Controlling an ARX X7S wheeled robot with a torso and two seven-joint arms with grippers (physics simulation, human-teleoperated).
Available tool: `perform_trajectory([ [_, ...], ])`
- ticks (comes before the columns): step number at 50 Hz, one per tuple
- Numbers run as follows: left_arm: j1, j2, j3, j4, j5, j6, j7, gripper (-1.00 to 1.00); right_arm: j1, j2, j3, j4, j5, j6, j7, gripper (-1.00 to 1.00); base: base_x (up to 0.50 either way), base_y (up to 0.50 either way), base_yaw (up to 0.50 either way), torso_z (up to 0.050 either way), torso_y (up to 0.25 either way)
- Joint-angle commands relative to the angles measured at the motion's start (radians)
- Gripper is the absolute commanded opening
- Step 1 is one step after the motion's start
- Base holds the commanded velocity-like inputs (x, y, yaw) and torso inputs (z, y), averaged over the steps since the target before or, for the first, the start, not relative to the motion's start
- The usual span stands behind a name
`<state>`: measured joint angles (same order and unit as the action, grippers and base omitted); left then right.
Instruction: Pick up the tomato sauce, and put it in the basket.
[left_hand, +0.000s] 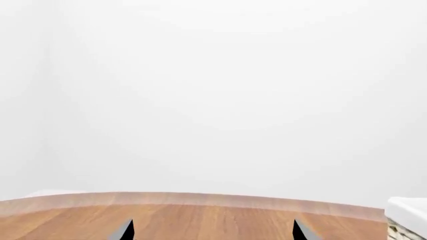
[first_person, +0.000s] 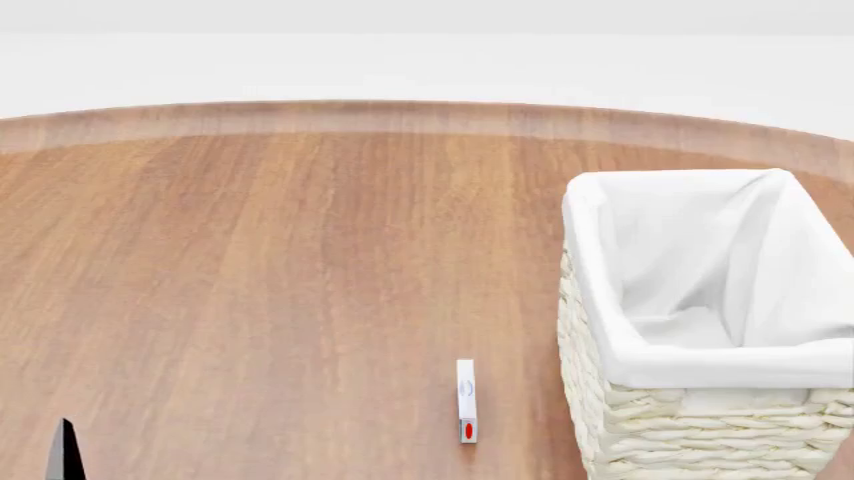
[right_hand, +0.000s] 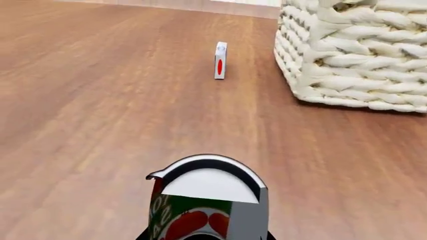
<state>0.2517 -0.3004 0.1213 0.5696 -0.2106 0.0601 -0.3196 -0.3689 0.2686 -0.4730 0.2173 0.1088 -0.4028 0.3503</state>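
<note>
The tomato sauce (right_hand: 200, 200), a small can with a green band, red tomato shapes and a silvery top, sits right in front of the right wrist camera, between the fingers of my right gripper (right_hand: 207, 236). Black fingertips show at its two sides, so the gripper looks shut on it. The can and the right gripper are out of the head view. The cream wicker basket (first_person: 694, 362) with its white liner stands at the right of the wooden table, and also shows in the right wrist view (right_hand: 353, 60), ahead of the can. My left gripper (left_hand: 213, 232) is open and empty over the table.
A small thin white box with a red mark (first_person: 466, 400) stands on the table just left of the basket; it also shows in the right wrist view (right_hand: 220, 60). One left fingertip (first_person: 63, 450) shows at the head view's lower left. The table's curved far edge (first_person: 400, 115) meets a white wall.
</note>
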Motion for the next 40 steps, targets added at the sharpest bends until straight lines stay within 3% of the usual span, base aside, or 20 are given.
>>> perform_trajectory([
  [1,0.003,-0.008,-0.002,0.011,-0.01,-0.007,-0.006,1.0,0.043,0.035,-0.004,-0.186,-0.039,0.167,-0.003,-1.0,0.0,0.0,0.0,0.0,0.0],
  [26,0.006,-0.016,-0.003,-0.002,-0.024,0.009,-0.012,1.0,0.323,0.072,-0.005,-0.442,-0.008,0.646,-0.091,-1.0,0.0,0.0,0.0,0.0,0.0],
  [40,0.02,-0.02,-0.005,-0.005,-0.028,0.026,-0.016,1.0,0.48,0.054,-0.034,-0.469,-0.031,0.785,-0.121,-1.0,0.0,0.0,0.0,0.0,0.001],
])
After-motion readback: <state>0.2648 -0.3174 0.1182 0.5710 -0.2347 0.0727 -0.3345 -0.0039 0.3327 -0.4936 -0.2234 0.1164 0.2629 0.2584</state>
